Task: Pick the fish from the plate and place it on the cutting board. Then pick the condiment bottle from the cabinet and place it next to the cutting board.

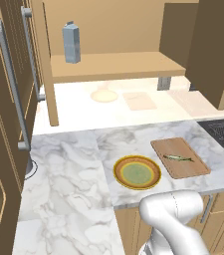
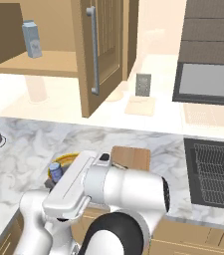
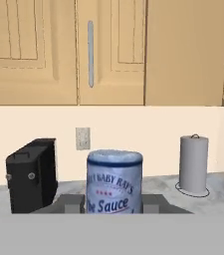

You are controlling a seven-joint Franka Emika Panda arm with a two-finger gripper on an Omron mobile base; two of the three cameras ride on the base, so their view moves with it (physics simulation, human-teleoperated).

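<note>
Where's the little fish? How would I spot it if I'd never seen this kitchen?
Find the white marble counter below the open tan cabinet. Near its front edge a round plate with an orange-yellow rim sits beside a light-brown wooden cutting board. The fish lies on that board: thin, silvery-green, the one thing on the wood.

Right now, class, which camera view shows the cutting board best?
The left base view: the whole cutting board lies in plain sight with the fish on it. The right base view gives just its far part, behind the arm.
</note>
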